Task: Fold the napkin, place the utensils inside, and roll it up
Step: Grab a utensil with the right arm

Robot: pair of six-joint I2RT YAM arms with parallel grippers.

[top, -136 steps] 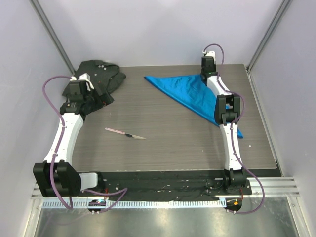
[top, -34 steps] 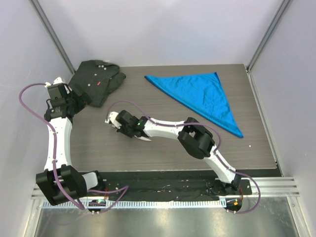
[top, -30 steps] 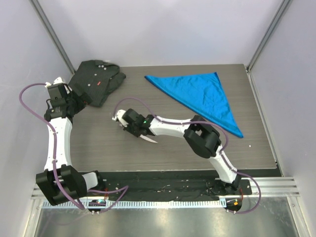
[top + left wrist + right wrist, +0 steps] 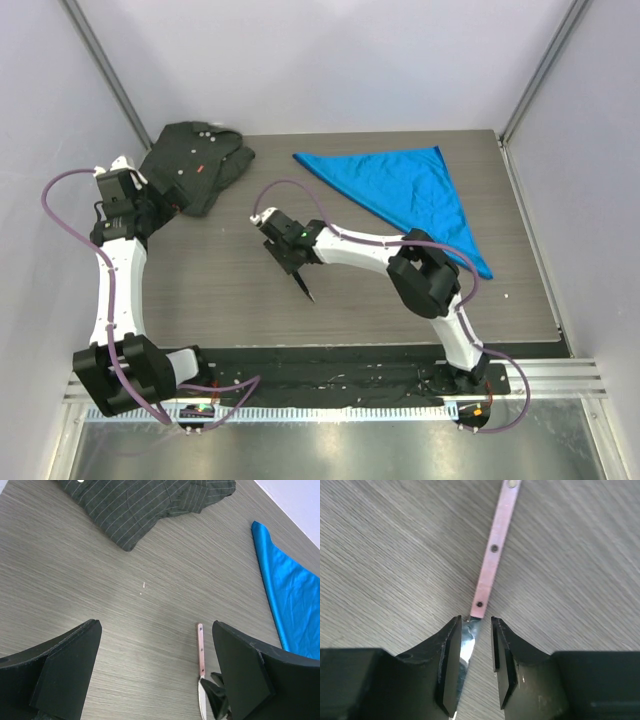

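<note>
The blue napkin (image 4: 405, 195) lies folded in a triangle at the back right; its edge also shows in the left wrist view (image 4: 295, 615). The knife (image 4: 492, 555) lies on the table mid-left, pink handle pointing away from my right gripper (image 4: 475, 625). That gripper's jaws are open narrowly around the blade (image 4: 466, 645) just below the handle, and the blade rests against the left finger. In the top view my right gripper (image 4: 295, 270) hides most of the knife. The knife also shows in the left wrist view (image 4: 200, 650). My left gripper (image 4: 155, 630) is wide open and empty at the left (image 4: 150, 212).
A dark striped shirt (image 4: 195, 160) lies crumpled at the back left, just beyond my left gripper; it also shows in the left wrist view (image 4: 145, 505). Grey walls enclose the table on three sides. The right arm (image 4: 420, 275) stretches across the middle of the table.
My right arm swung from the napkin to the knife and opened its jaws a little. In the last second, gripper and knife shifted right and turned. My left arm drew back from the shirt.
</note>
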